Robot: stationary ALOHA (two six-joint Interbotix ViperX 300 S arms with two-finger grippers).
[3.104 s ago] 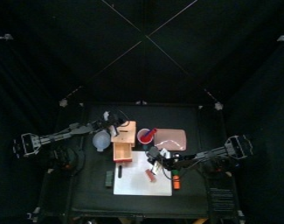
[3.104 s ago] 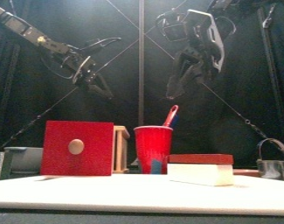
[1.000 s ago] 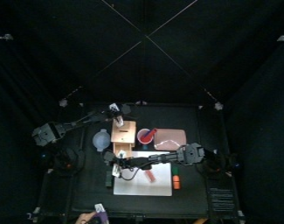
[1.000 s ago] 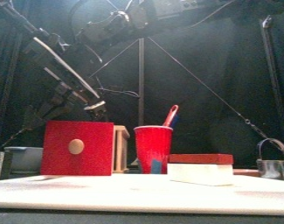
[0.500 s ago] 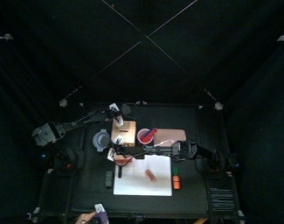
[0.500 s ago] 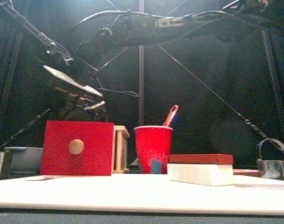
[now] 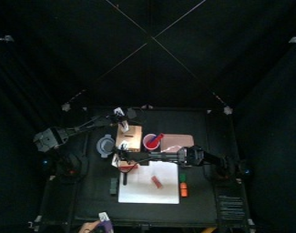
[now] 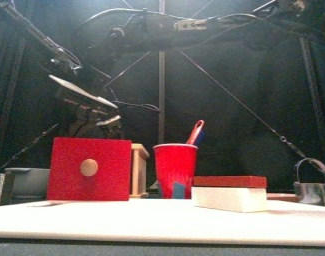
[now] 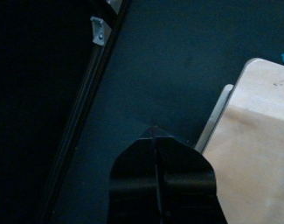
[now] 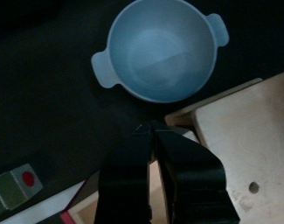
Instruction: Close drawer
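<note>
Drawer front, red panel on light-tan wooden box (image 8: pixel 89 169), faces forward; I judge my right gripper (image 10: pixel 154 133), jaws together, nearest, beside it.

drawer (image 8: pixel 90 170) front: bare counter (image 8: pixel 151 222) ahead, open approach
drawer right side: red cup (image 8: pixel 174 171) just beside, tight gap
drawer left side: pale blue bowl (image 10: pixel 162 59) close by
above drawer: both arms crowd there
right front: red-topped block (image 8: pixel 229 193)
</note>
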